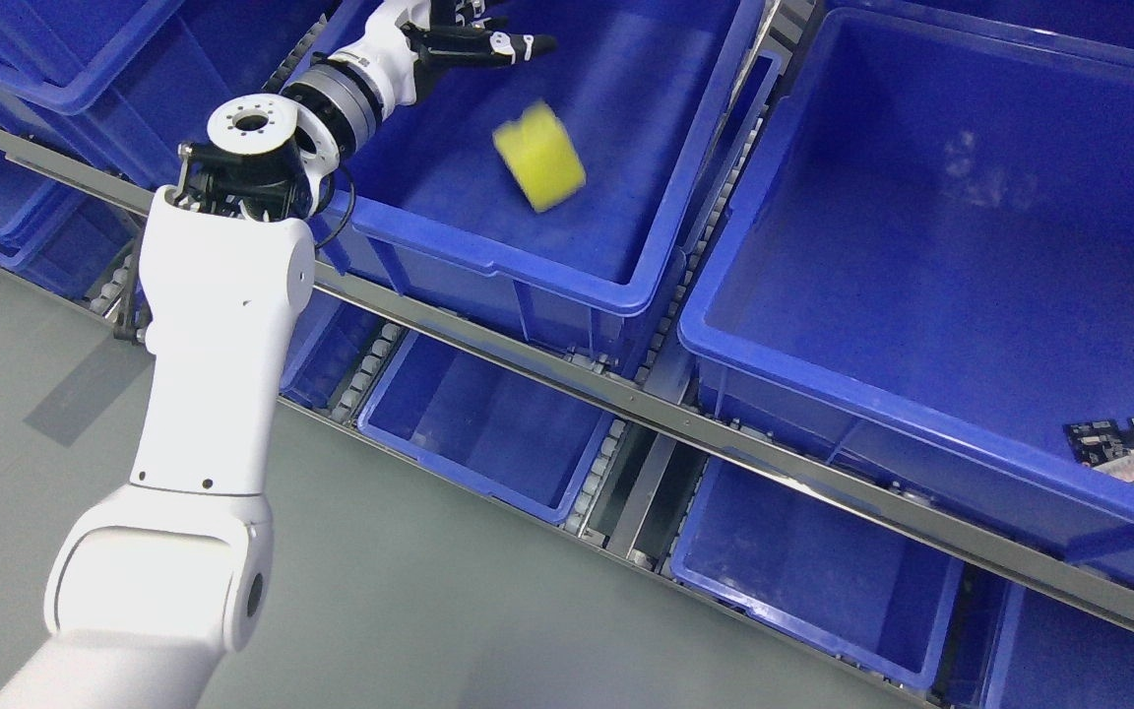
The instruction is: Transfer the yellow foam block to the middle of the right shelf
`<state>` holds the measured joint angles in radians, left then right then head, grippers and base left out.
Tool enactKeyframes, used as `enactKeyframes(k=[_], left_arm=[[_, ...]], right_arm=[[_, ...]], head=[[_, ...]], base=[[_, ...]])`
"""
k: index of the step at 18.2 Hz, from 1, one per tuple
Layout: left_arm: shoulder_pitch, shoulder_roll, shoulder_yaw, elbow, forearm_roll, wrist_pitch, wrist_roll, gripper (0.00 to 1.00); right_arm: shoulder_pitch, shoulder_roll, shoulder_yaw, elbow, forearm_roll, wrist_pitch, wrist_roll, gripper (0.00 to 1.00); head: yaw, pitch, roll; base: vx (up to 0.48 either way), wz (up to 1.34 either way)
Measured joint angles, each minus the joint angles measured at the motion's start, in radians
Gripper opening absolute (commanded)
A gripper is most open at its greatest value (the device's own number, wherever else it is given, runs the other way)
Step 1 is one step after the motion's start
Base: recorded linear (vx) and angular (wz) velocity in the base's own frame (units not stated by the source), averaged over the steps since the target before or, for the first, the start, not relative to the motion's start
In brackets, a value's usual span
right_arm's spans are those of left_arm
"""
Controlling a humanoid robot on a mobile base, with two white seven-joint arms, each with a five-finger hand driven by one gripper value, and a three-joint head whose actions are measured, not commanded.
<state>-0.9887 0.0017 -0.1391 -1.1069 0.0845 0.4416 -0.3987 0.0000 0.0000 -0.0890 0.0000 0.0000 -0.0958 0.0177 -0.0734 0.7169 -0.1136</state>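
The yellow foam block (539, 156) shows blurred inside a blue bin (567, 271) on the middle shelf level, apart from any hand. My left hand (473, 37) reaches over that bin's far left part, up and left of the block. Its black fingers (518, 44) are spread and hold nothing. The white left arm (222, 295) rises from the lower left corner. The right arm does not show.
A larger blue bin (823, 384) stands to the right, with a small circuit board (1121, 455) in its near right corner. More blue bins (488, 423) sit on the lower shelf, behind a grey metal rail (724, 448). Grey floor lies at lower left.
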Motion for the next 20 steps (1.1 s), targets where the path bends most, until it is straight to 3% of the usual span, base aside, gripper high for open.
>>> enactKeyframes(k=[5, 13, 20], left_arm=[[-0.039, -0.001, -0.002, 0.021, -0.005, 0.014, 0.008, 1.00], [-0.040, -0.001, 0.051, -0.140, 0.036, -0.003, 0.108, 1.00], [0.160, -0.001, 0.069, -0.369, 0.067, -0.160, 0.150, 1.00]], right_arm=[[0.000, 0.000, 0.000, 0.000, 0.000, 0.000, 0.000, 1.00], [0.000, 0.000, 0.000, 0.000, 0.000, 0.000, 0.000, 1.00], [0.000, 0.000, 0.000, 0.000, 0.000, 0.000, 0.000, 1.00]], head=[[0.0000, 0.000, 0.000], [0.0000, 0.000, 0.000], [0.0000, 0.000, 0.000]], base=[[0.000, 0.00], [0.000, 0.00], [0.000, 0.00]])
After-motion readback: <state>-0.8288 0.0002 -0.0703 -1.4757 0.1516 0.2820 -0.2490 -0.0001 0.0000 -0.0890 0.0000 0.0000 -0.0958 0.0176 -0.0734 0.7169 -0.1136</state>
